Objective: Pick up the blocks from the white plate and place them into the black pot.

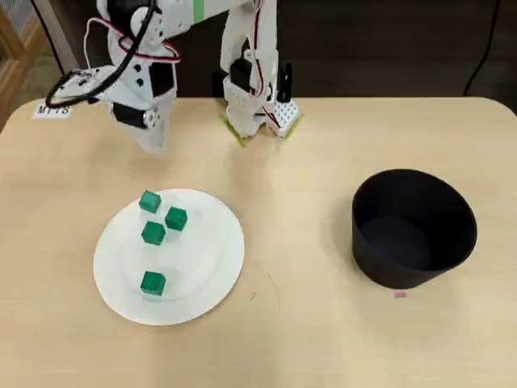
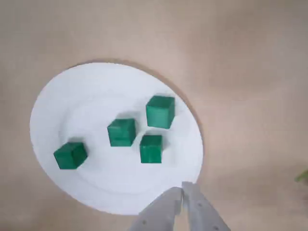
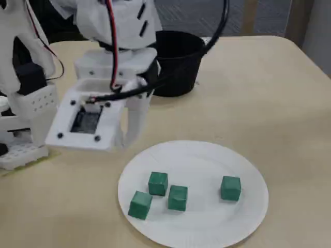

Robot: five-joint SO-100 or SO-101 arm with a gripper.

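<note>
We think this is a lab or office room, prob. a robotics test bench. The light wood table (image 1: pixel 323 339) has rounded corners and a printed label sticker (image 1: pixel 52 111); dark cables (image 1: pixel 489 40) hang behind, w/ grey carpet-like floor (image 3: pixel 207 15).

blocks (image 1: pixel 153 233): bright green | plate (image 1: pixel 212 267): plain white | pot (image 1: pixel 452 234): matte black | bench (image 1: pixel 323 339): pale tan | hand (image 2: pixel 182 188): white

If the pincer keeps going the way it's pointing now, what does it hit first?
Probably the near rim of the white plate: in the wrist view the closed pincer points onto it, short of the closest green block. Height above the plate is unclear.
</note>
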